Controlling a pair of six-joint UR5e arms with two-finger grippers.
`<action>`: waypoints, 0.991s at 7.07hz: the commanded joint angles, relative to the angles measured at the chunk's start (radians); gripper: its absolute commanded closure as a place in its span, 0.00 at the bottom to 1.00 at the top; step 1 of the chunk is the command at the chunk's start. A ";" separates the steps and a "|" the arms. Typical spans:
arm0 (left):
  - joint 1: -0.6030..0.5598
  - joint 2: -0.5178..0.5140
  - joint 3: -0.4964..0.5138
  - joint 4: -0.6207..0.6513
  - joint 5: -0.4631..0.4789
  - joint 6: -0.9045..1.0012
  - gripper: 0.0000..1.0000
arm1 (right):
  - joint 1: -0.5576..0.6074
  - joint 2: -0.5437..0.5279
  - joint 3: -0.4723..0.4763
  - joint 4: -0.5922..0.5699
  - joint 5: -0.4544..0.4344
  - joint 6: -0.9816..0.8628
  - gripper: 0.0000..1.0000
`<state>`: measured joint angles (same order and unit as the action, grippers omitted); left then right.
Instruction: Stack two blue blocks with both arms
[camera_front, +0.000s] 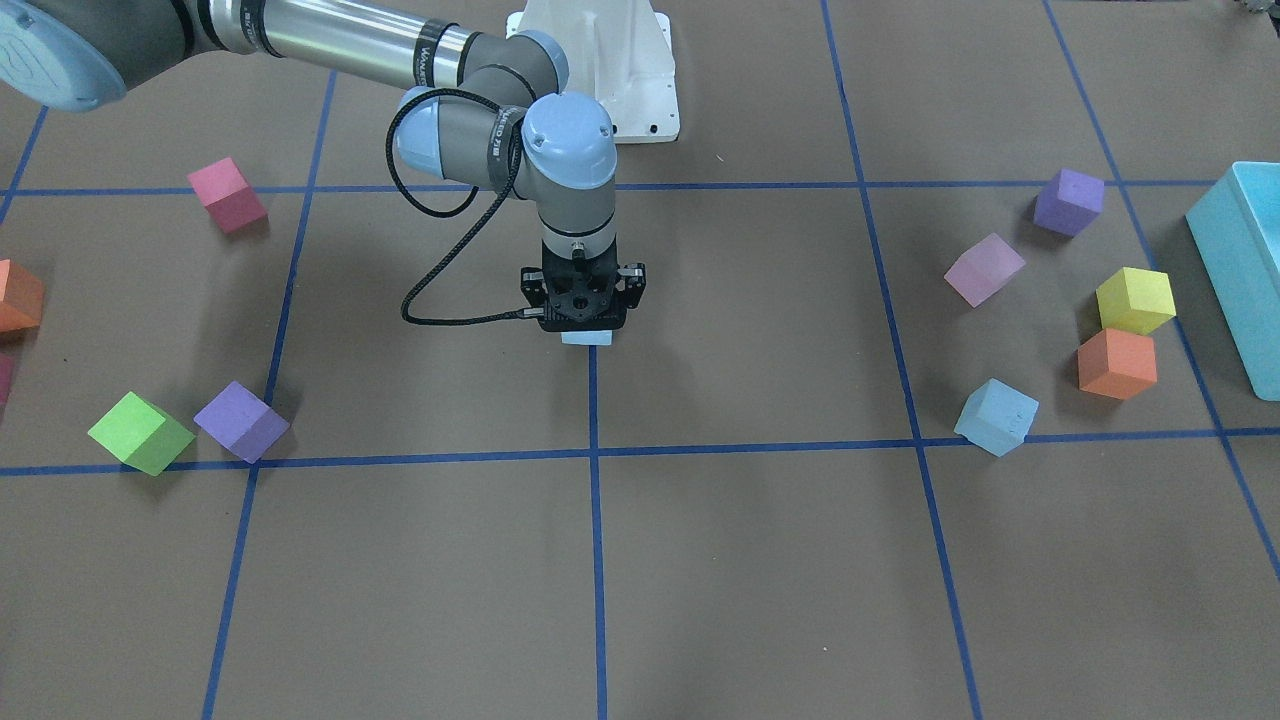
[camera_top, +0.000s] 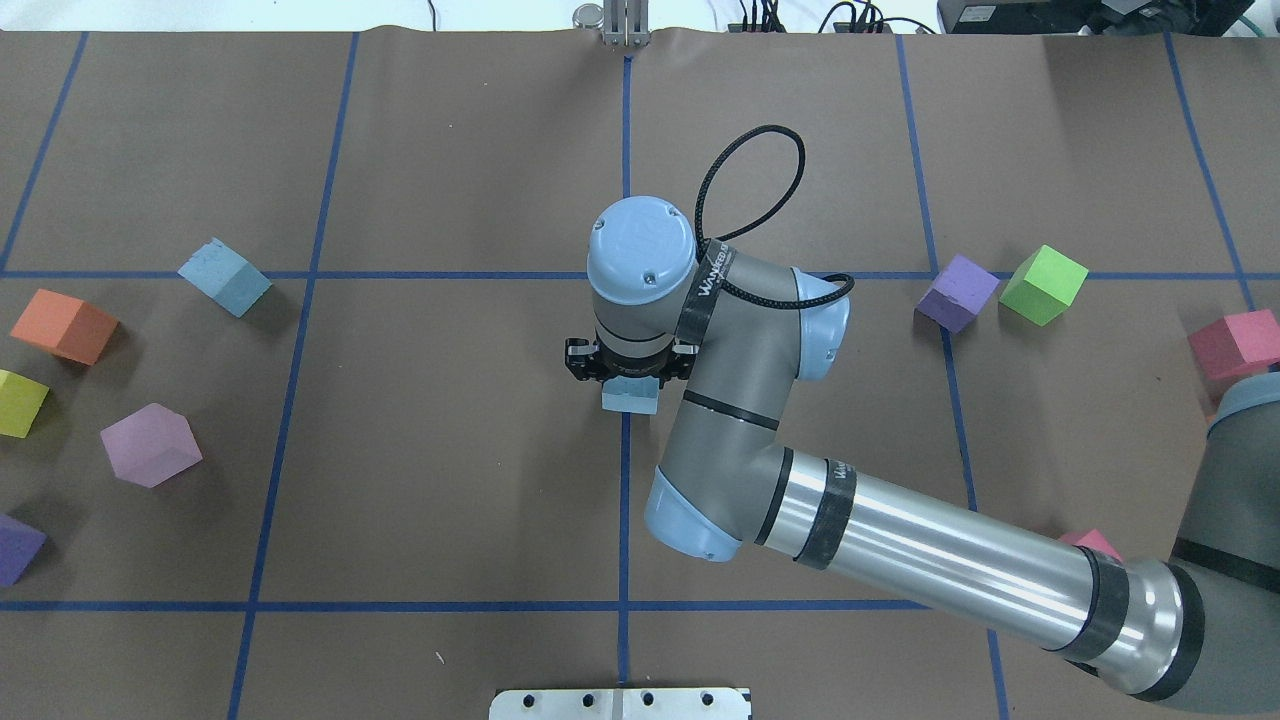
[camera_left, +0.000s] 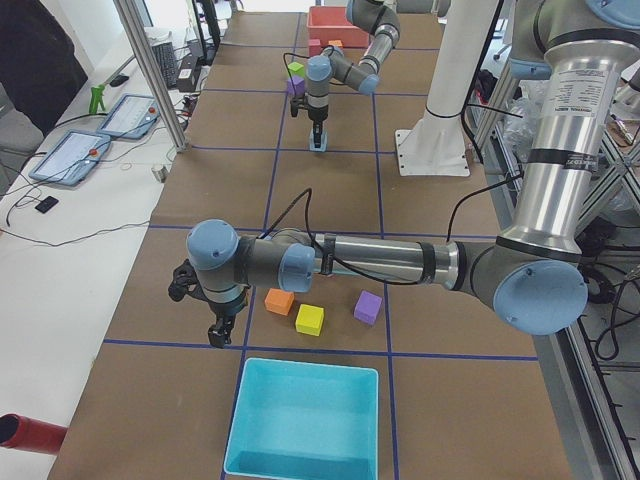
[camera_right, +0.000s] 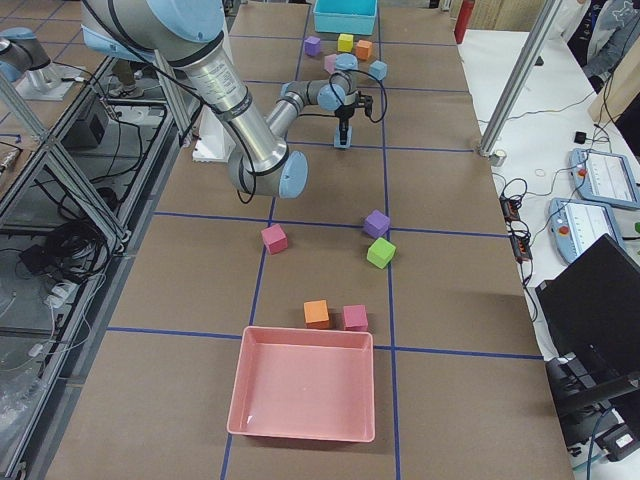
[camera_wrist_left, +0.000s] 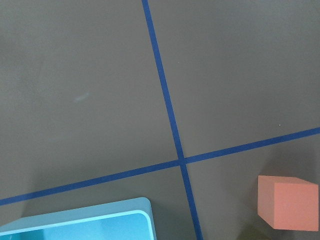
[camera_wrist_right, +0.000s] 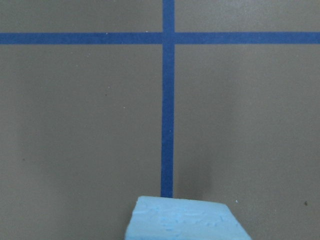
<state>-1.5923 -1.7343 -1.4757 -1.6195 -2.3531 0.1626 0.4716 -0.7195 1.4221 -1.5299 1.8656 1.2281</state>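
Observation:
My right gripper (camera_top: 628, 378) points straight down at the table's middle and is shut on a pale blue block (camera_top: 630, 397), low over the centre blue line. The block also shows in the front view (camera_front: 587, 338) under the gripper (camera_front: 583, 318), and at the bottom of the right wrist view (camera_wrist_right: 185, 220). The second blue block (camera_top: 224, 276) lies near other cubes on the left side, also seen in the front view (camera_front: 996, 416). My left gripper (camera_left: 222, 328) shows only in the exterior left view, near the turquoise bin; I cannot tell whether it is open.
The turquoise bin (camera_front: 1240, 270) stands at the left end, with orange (camera_front: 1117, 363), yellow (camera_front: 1135, 300), pink-lilac (camera_front: 985, 269) and purple (camera_front: 1068, 201) cubes near it. Green (camera_top: 1043, 284), purple (camera_top: 958, 292) and pink (camera_top: 1235, 343) cubes lie on the right side. A red bin (camera_right: 305, 395) stands at the right end.

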 joint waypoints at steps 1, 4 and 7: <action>0.000 0.001 0.000 0.000 0.000 0.000 0.00 | -0.014 0.002 0.000 0.001 -0.014 -0.001 0.36; -0.001 0.001 0.000 0.001 0.000 0.000 0.00 | -0.019 0.000 0.000 0.002 -0.014 -0.012 0.28; 0.000 -0.001 -0.001 0.000 0.000 -0.008 0.00 | -0.011 -0.003 0.021 -0.001 -0.011 -0.015 0.00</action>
<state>-1.5926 -1.7336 -1.4759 -1.6193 -2.3531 0.1588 0.4563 -0.7208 1.4299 -1.5292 1.8529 1.2133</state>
